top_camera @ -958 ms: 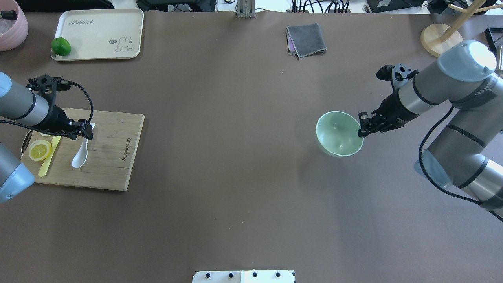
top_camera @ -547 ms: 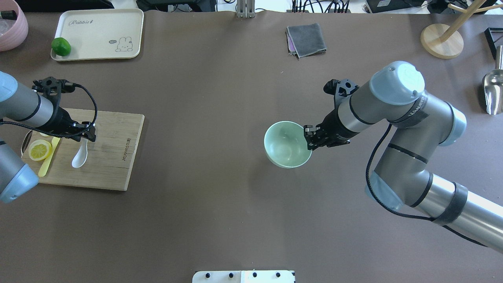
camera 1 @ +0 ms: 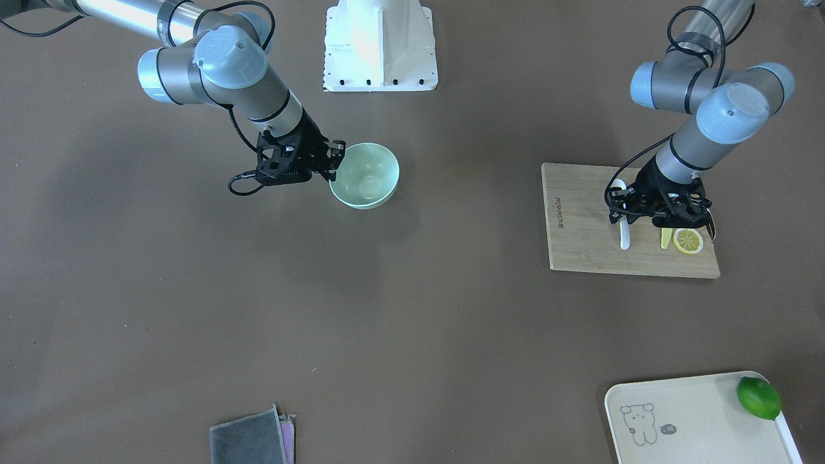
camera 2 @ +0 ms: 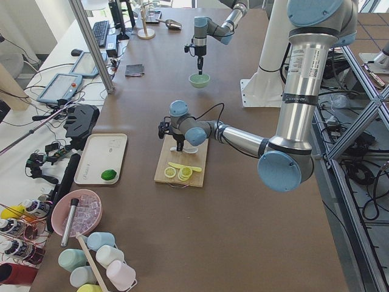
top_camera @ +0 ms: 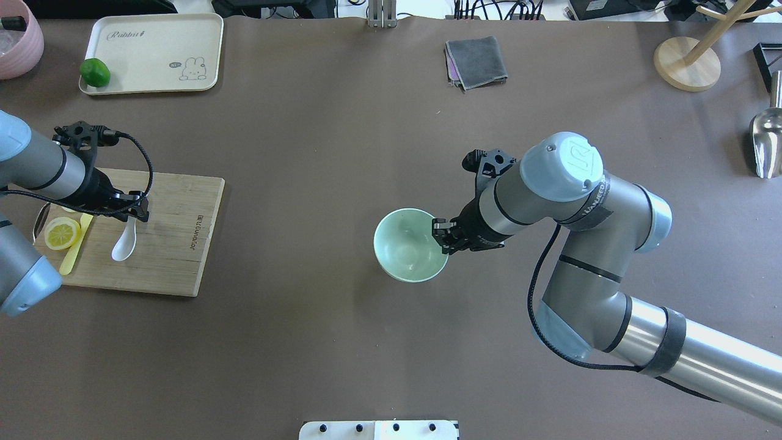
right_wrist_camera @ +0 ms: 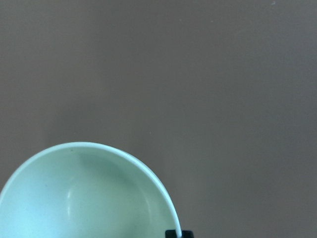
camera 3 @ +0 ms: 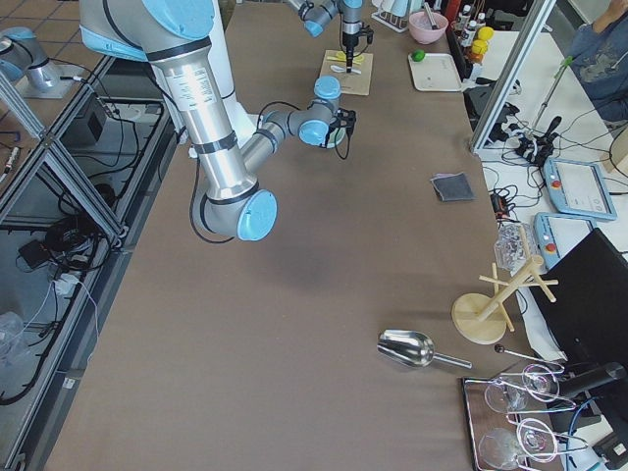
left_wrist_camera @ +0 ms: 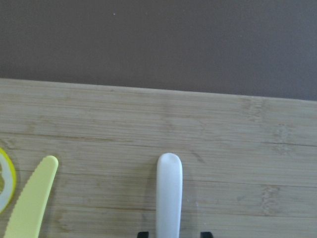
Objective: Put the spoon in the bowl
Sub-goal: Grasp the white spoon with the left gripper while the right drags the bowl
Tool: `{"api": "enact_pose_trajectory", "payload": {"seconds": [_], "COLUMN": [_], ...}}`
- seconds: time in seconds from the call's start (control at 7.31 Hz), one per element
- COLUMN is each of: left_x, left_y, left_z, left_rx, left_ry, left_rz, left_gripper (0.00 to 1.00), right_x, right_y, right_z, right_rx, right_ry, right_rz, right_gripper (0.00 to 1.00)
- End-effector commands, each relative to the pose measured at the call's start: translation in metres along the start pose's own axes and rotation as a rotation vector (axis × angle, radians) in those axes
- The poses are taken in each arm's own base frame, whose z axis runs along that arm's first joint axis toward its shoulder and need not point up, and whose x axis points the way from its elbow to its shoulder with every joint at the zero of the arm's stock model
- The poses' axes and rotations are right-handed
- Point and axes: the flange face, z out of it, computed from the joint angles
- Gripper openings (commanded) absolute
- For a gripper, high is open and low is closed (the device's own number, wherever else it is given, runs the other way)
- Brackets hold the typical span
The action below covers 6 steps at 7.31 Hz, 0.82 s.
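My right end effector (top_camera: 440, 232) grips the round mint-green bowl (top_camera: 406, 247); left end effector (top_camera: 139, 211), narrowly parted, straddles the glossy white spoon (top_camera: 125, 241).

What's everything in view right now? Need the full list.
cutting board: 1, wood, robot's left side
spoon: 1, white, on the cutting board
knife: 1, yellow, on the board beside the spoon
lemon slices: at least 2, yellow, on the board's outer end
bowl: 1, mint green, mid-table
tray: 1, cream, far left
lime: 1, green, on the tray
tub: 1, pink, far left corner
cloth: 1, grey, far side
stand: 1, wood, far right
scoop: 1, metal, right edge
left gripper: open, astride the spoon's handle
right gripper: shut on the bowl's rim
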Motion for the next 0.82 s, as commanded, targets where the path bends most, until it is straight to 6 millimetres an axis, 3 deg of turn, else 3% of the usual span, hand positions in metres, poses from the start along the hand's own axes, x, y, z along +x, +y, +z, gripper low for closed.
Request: {"api": "enact_pose_trajectory", "payload": {"seconds": [0.0, 0.14, 0.27, 0.41, 0.55, 0.68], "left_x": [0.000, 0.000, 0.005, 0.031, 0.072, 0.124], "left_y": [0.000, 0.000, 0.000, 0.002, -0.005, -0.018], "left_z": [0.000, -0.001, -0.006, -0.031, -0.058, -0.076], "left_rx": [-0.001, 0.001, 0.007, 0.031, 0.054, 0.065], "left_ry": [0.000, 0.001, 0.011, 0.062, 0.134, 0.205], "left_rz": [-0.001, -0.003, 0.004, 0.028, -0.007, -0.058], "left_gripper": [0.16, 0.00, 0.00, 0.00, 0.00, 0.00], "right_x": [-0.013, -0.015, -0.024, -0.032, -0.037, -0.036], "right_y": [0.007, 0.009, 0.011, 0.016, 0.019, 0.019], "right_z": [0.006, 0.007, 0.009, 0.020, 0.028, 0.027], "right_rx": [0.002, 0.000, 0.000, 0.004, 0.015, 0.017], "right_ry": [0.008, 0.007, 0.002, 0.009, 0.017, 0.016], "right_rz": [0.004, 0.004, 0.002, 0.012, 0.007, 0.007], "right_gripper": [0.00, 0.00, 0.00, 0.00, 0.00, 0.18]}}
